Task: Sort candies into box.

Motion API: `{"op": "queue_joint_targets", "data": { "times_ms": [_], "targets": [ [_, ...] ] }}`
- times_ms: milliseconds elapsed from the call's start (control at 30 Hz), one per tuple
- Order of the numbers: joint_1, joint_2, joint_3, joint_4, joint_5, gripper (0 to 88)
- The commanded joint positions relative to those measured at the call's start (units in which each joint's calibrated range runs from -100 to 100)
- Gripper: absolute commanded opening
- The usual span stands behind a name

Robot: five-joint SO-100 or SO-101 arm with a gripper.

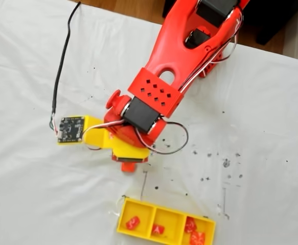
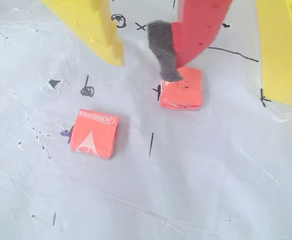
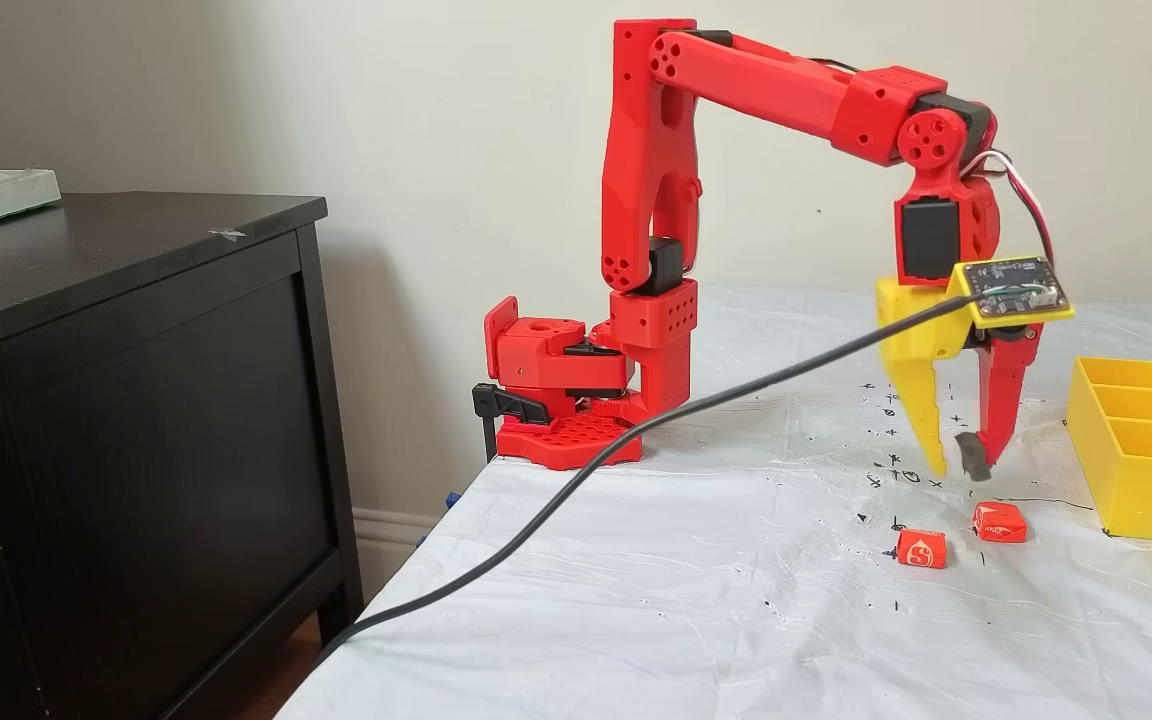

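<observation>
A white, pen-marked table cover [image 3: 696, 600] lies against a plain wall. Two orange Starburst candies lie loose on it: one [image 2: 182, 89] partly under the red finger's grey pad, the other [image 2: 93, 132] further left in the wrist view. The gripper [image 3: 956, 462] hangs above them, jaws parted and empty, likely lining up a pick. The yellow box [image 1: 165, 223] sits nearby, already holding four candies across its three compartments.

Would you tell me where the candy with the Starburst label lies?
In the wrist view, the labelled candy lies on the white sheet, lower left of the other loose candy.
</observation>
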Motion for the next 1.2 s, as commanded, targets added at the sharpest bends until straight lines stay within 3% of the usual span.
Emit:
{"op": "queue_joint_targets", "data": {
  "times_ms": [0, 167, 1167],
  "targets": [
    [-0.1, 0.0, -6.1, 0.2, 0.2, 23.8],
    [-0.5, 2.2, -7.3, 0.3, 0.2, 31.2],
    [-4.0, 14.0, -14.4, -0.5, -1.2, 33.1]
  ]
}}
